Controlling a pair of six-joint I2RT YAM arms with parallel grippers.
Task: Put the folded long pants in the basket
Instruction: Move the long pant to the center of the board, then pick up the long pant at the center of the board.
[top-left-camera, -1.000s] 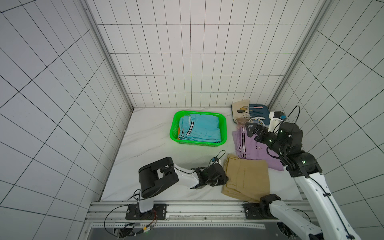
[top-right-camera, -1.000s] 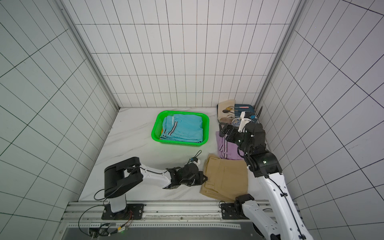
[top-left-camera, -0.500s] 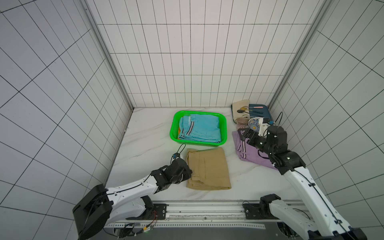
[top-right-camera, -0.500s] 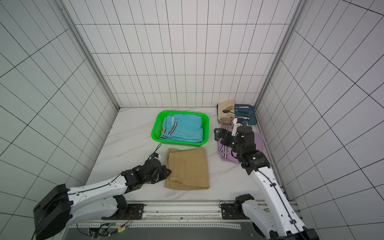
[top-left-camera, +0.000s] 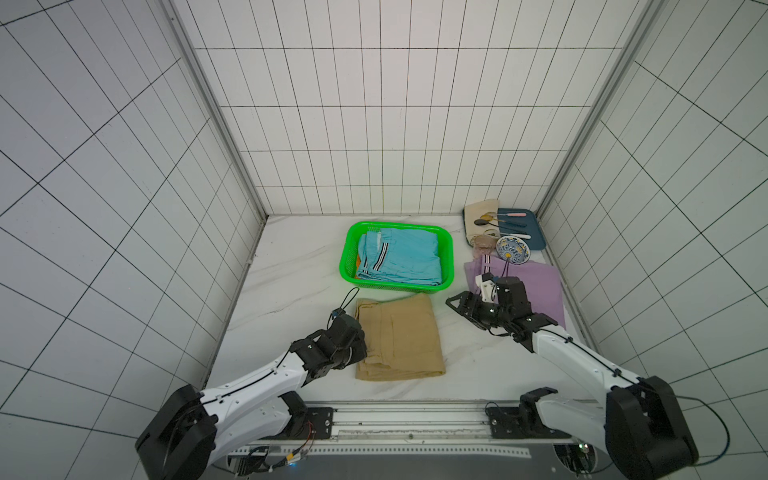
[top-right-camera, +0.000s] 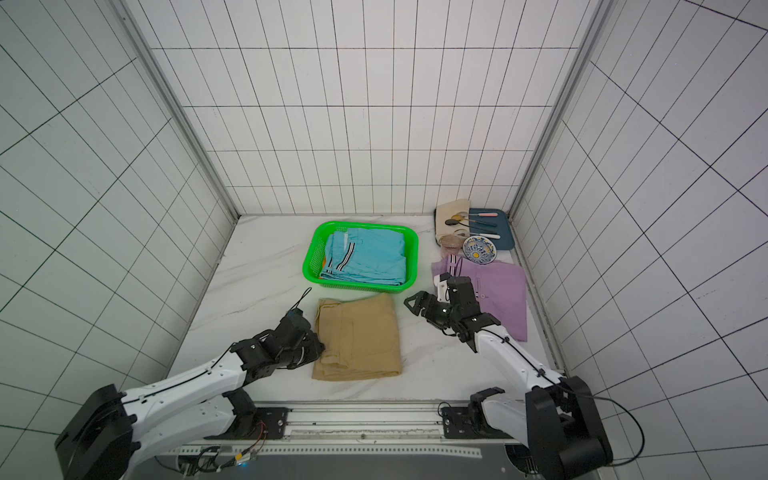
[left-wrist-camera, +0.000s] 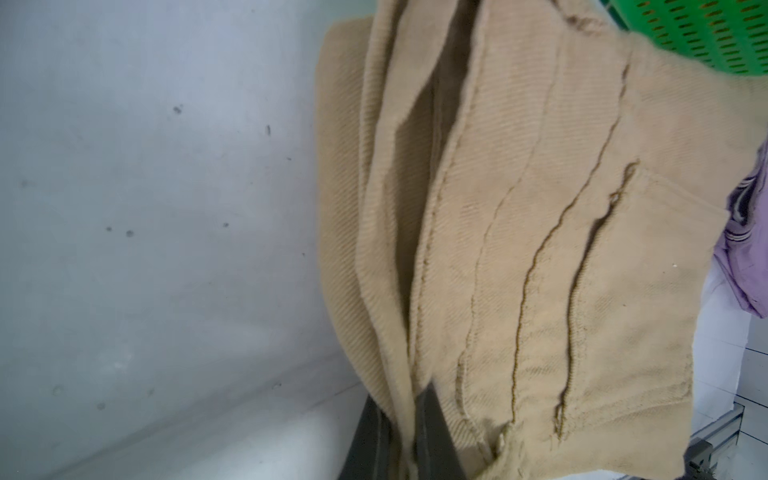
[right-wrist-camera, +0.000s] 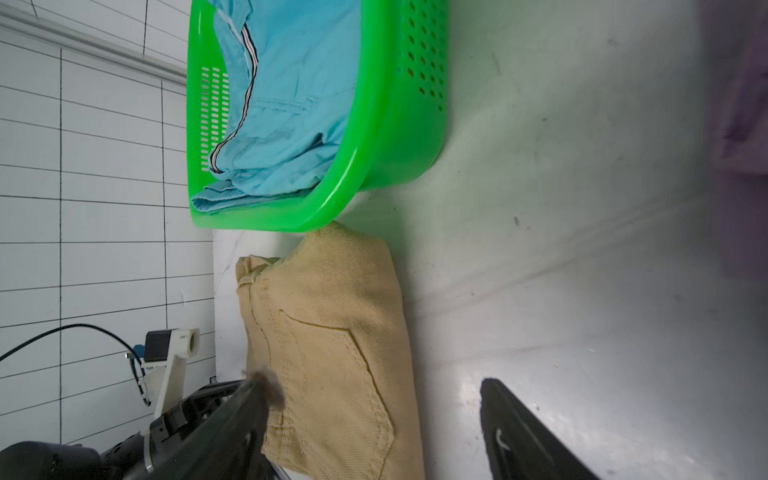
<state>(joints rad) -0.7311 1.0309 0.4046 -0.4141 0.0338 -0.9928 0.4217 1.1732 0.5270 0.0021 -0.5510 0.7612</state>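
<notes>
Since the earlier frames the tan pants (top-left-camera: 397, 337) have been dragged across the table from the right front to a spot directly in front of the basket (top-left-camera: 345, 257). The right gripper (top-left-camera: 459, 305) has come off the lilac pants (top-left-camera: 536, 282) toward the basket's near right corner.

Findings:
- The left gripper (top-left-camera: 360, 347) is clamped on the tan pants at the edge on the basket's left-hand side. The left wrist view shows the dark fingers (left-wrist-camera: 432, 440) pinching folded layers of the cloth.
- The tan pants lie flat on the table, just beside the basket's near wall. Whether they touch it cannot be confirmed.
- The right gripper's jaws stand apart with nothing between them. It hovers over bare table between the tan pants and the lilac pants.
- The teal pants (top-left-camera: 403, 257) lie inside the basket, striped waistband up. A sliver of the orange pants (top-left-camera: 358, 262) shows beneath them at the basket's left wall.
- The lilac pants lie on the table to the right of the basket, outside it.
- A patterned bowl (top-left-camera: 513, 251) sits at the far edge of the lilac pants. Beyond it are a dark blue tray (top-left-camera: 536, 237) and a cream cloth (top-left-camera: 478, 216) carrying cutlery.
</notes>
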